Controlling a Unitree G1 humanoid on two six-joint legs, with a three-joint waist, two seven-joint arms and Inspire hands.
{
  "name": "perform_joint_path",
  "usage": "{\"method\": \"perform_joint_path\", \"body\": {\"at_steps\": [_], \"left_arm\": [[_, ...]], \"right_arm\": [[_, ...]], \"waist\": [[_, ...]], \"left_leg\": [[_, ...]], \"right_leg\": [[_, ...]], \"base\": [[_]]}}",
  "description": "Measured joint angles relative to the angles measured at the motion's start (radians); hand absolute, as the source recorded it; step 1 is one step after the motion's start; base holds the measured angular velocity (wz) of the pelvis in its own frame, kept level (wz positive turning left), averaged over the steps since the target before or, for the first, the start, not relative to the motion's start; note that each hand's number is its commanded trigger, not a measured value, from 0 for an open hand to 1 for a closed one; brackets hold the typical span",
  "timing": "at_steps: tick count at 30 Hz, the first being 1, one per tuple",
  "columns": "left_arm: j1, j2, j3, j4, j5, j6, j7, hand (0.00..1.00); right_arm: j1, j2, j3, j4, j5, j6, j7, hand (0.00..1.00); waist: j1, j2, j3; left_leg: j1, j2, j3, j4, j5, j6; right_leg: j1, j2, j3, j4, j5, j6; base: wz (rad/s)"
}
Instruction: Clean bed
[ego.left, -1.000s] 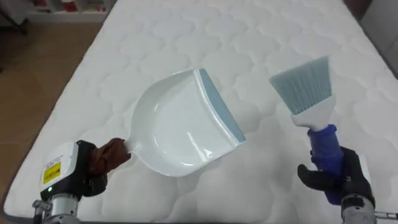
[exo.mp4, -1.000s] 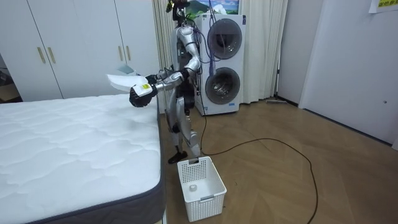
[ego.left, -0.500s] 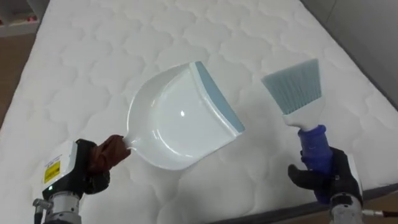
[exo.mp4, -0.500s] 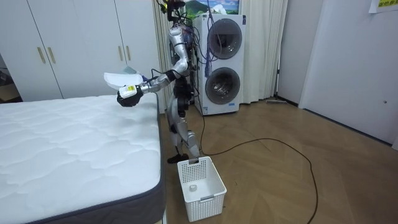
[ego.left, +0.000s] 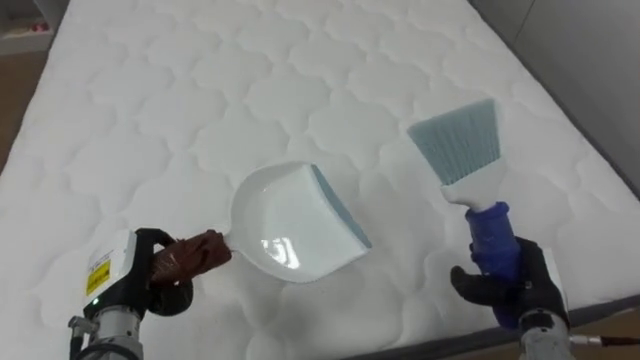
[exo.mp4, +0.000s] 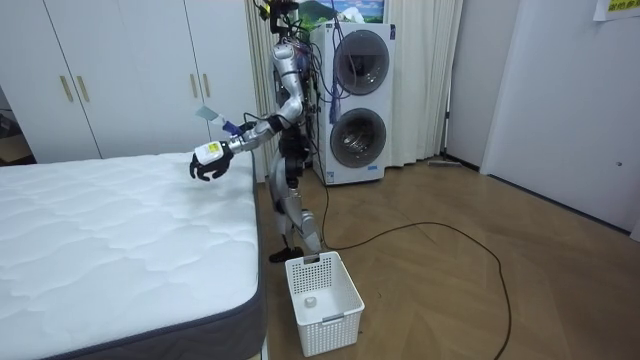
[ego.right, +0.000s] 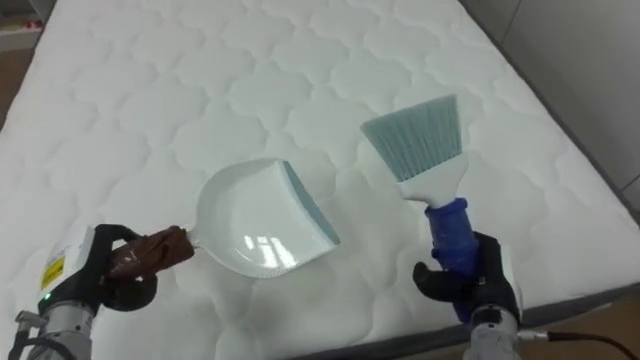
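**Position.** The robot stands at the edge of the bed (exo.mp4: 120, 230), both arms reaching out over the white quilted mattress (ego.left: 200, 90).

**Left hand.** The left hand (ego.left: 152, 285) has its fingers wrapped round the brown handle of the white dustpan (ego.left: 290, 225). The pan hangs low over the mattress with its blue-grey lip turned toward the robot's right, the side where the brush is. Whether the lip touches the quilting cannot be told. In judgement, this orientation gives the brush an open mouth to sweep into.

**Right hand.** The right hand (ego.left: 515, 285) is clamped on the blue handle of the brush (ego.left: 460, 150). Its pale bristles point up and away from the robot, clear of the surface and apart from the pan. It is held ready and is not yet sweeping.

**Work surface.** What is to be swept cannot be made out on the quilting.

**Surroundings.** A white basket (exo.mp4: 322, 292) stands on the floor near the bed's corner. It is probably where the pan gets emptied.

**Risk.** A pan held above the mattress would let crumbs slip beneath its lip.
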Motion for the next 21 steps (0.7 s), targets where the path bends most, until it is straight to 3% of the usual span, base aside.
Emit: {"method": "perform_joint_path", "body": {"at_steps": [8, 13, 21], "left_arm": [[0.018, -0.02, 0.002, 0.093, -0.022, 0.002, 0.001, 0.0], [0.068, -0.041, 0.01, 0.201, -0.147, 0.013, 0.003, 0.0], [0.13, -0.056, 0.172, 0.41, -0.284, 0.0, 0.039, 0.0]], "right_arm": [[0.021, 0.001, -0.005, 0.0, -0.053, 0.001, 0.012, 0.0], [0.038, 0.001, -0.041, 0.013, -0.017, 0.017, 0.005, 0.0], [0.064, 0.001, -0.169, 0.241, 0.013, 0.016, -0.057, 0.0]], "waist": [[-0.001, 0.0, -0.0011], [-0.005, 0.002, -0.0028], [0.007, -0.005, -0.014]], "left_leg": [[-0.002, 0.016, 0.003, -0.011, 0.001, -0.002], [0.011, 0.025, 0.0, -0.011, 0.002, -0.003], [0.072, 0.038, 0.001, -0.034, 0.011, -0.019]], "right_leg": [[0.034, 0.013, 0.0, -0.072, 0.034, 0.0], [0.056, 0.017, -0.015, -0.097, 0.037, -0.002], [0.139, 0.027, -0.03, -0.151, 0.038, -0.008]], "base": [[0.0], [0.02], [0.06]]}}
